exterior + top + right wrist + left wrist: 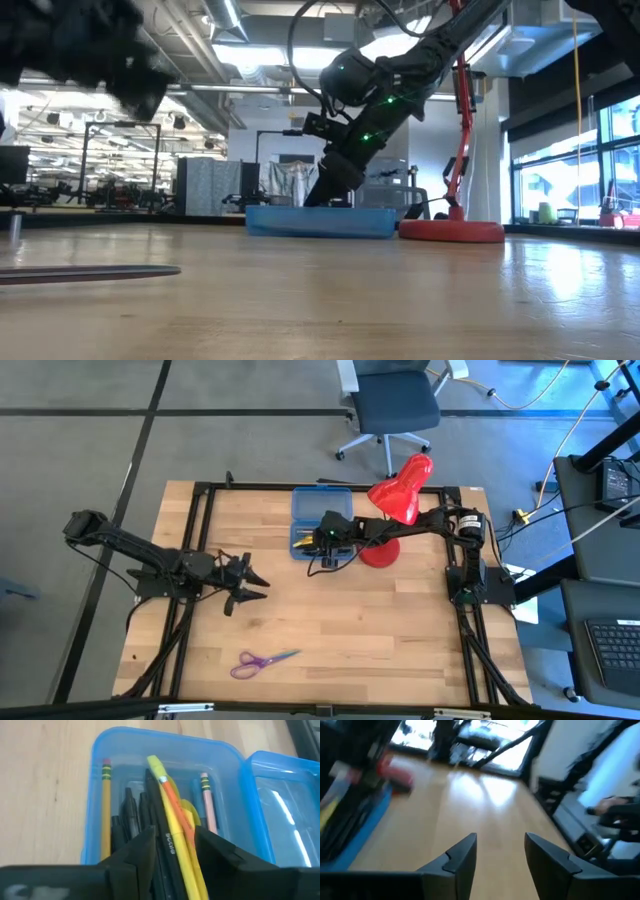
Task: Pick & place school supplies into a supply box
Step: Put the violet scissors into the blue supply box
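While the left gripper (pixel 250 586) is hovering unclenched over bare table, we are noting the purple-handled scissors (pixel 263 660) lying flat near the front edge: light, stiff, best pinched across the blades. Rightward, the right gripper (pixel 172 851) is open over the supply box (pixel 320 517).

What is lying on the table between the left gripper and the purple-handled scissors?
Nothing: in the high view, only bare wooden table separates the left gripper, open, from the purple-handled scissors.

Right gripper (pixel 312 546) over blue supply box (pixel 318 508); scissors (pixel 262 661) well apart.
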Robot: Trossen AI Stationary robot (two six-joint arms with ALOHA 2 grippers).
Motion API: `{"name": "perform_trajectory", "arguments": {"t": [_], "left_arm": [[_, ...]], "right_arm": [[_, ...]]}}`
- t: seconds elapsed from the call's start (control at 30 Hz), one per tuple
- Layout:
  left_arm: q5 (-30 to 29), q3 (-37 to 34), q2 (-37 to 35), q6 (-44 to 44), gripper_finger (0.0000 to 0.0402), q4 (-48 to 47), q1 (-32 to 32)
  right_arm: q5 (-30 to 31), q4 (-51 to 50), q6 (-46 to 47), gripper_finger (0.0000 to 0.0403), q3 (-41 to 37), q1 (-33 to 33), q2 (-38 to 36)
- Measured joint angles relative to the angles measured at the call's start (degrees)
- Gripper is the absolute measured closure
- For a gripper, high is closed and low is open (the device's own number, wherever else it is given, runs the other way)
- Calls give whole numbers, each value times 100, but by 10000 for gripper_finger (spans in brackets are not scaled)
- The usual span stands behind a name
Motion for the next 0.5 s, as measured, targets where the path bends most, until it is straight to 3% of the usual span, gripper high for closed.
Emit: {"name": "perform_trajectory", "arguments": {"t": [0.17,0.27,0.37,0.5], "left_arm": [[338,952,85,770,234,-735,-77],[-43,1663,384,1061,233,-1969,-255],[-480,2295,872,821,233,-3152,-455],[-404,2906,1634,-132,233,-4183,-806]], "right_arm": [[393,-203,141,258,122,39,-53],[68,-209,446,258,177,182,-140],[-250,-299,645,258,181,472,-259],[-124,-771,977,258,178,856,-348]]}}
